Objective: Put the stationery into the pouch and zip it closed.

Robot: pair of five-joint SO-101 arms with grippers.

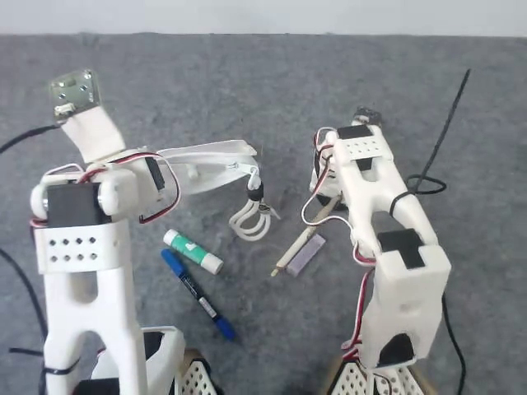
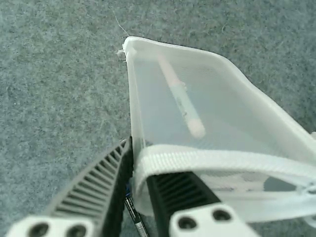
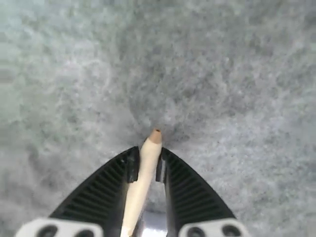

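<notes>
On the left of the table (image 1: pixel 165 82), the left gripper (image 2: pixel 137 159) pinches the woven strip at the mouth of the pouch (image 2: pixel 237 123) between its 2 fingers. The pouch is thin white mesh, so I judge it very light and soft. It will sag and fold, and the woven strip is the only firm place to hold it. 1 white pen (image 2: pixel 180 101) lies already inside it.

Near the pouch, a glue stick (image 1: pixel 192 251) and a blue pen (image 1: pixel 196 293) lie on the table, close together. Both look stiff, light and smooth, so they may roll. I would take each across its middle.

Further right lies a small eraser (image 1: pixel 306 254), just beside the pencil (image 1: pixel 296 247). The eraser is short and flat, and probably less slippery.

On the right, the right gripper (image 3: pixel 145 158) is closed on the pencil near 1 end, with only a short tip past its fingers. The pencil is slim and hard. Held so far from its middle, it may turn in the grip, but the long free part can lead into the pouch.
</notes>
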